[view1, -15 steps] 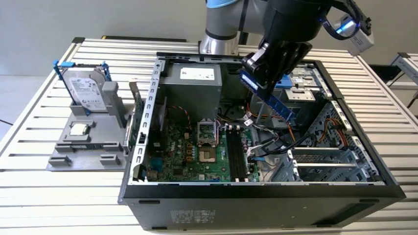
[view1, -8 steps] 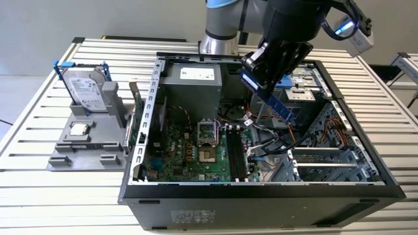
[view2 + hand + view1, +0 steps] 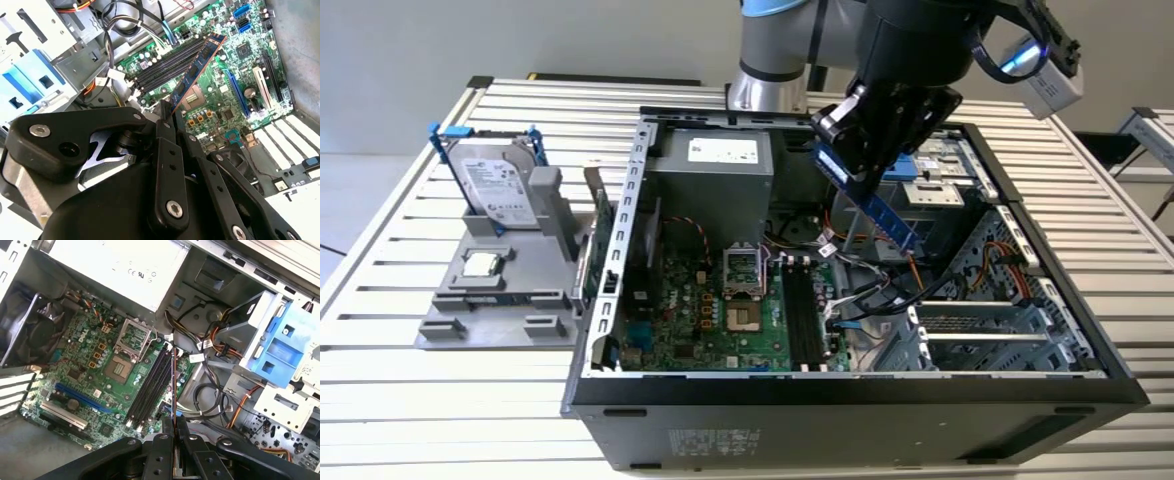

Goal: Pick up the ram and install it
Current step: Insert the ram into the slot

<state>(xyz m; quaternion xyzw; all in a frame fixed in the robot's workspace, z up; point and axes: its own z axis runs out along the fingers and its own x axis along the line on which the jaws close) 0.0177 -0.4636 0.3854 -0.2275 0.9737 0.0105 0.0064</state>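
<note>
Above the open computer case [image 3: 854, 400]: the gripper [image 3: 851, 160] hangs from the arm, pointing down into the case.
Jaws: closed on the ram [image 3: 887, 215] between its ends — in both wrist views the fingertips pinch it.
Ram: held in the air and tilted, with one end lower, high above the cables beside the black memory slots [image 3: 150, 385].
Slots: on the green board [image 3: 707, 310], beside the bare processor socket [image 3: 120, 367].
Farther off: a hard drive [image 3: 500, 185] stands upright in a grey stand [image 3: 494, 300] on the table [image 3: 400, 400] — at the exterior view's left of the case.
</note>
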